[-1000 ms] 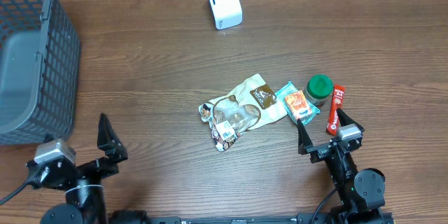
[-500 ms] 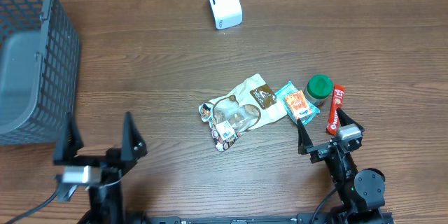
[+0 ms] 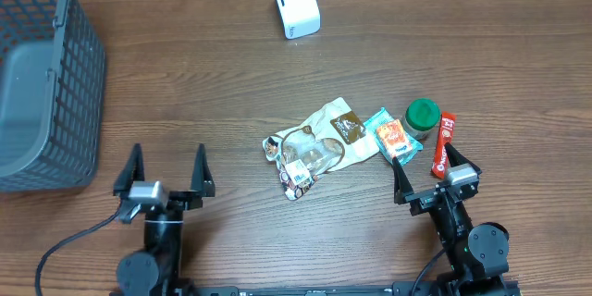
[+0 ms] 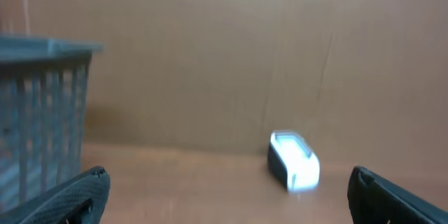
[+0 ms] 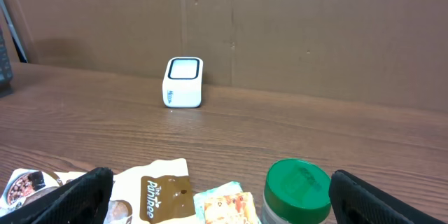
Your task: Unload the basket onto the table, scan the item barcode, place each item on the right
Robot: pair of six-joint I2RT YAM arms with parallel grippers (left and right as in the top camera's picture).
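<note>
Both pincers released, nothing in either. My left gripper [image 3: 168, 154] is moving well above the near-left of the brown wooden table [image 3: 231, 74], jaws spread wide, pointing away toward the far edge. My right gripper [image 3: 425, 161] sits at the near-right, jaws equally wide, just short of the item pile. The pile is right of table centre: a cream-and-brown snack pouch [image 3: 338, 128] partly over a clear crumpled wrapper with printed ends [image 3: 294, 159]. Beside those is a teal-and-orange flat packet [image 3: 388, 136], then a green-lidded round jar [image 3: 422, 115], upright. A red stick sachet [image 3: 445, 141] lies furthest right, just beside the jar. My right finger tip overlaps the sachet's near end from overhead; I cannot tell if they touch. The white boxy barcode scanner [image 3: 296, 6] stands at the far edge, centre, well apart from the pile. No barcode is legible on anything at this resolution. The grey plastic mesh basket [image 3: 51, 83] sits at the far-left corner. The left wrist view is blurred: only basket and scanner show. The right wrist view shows scanner, jar lid and pouch top.
</note>
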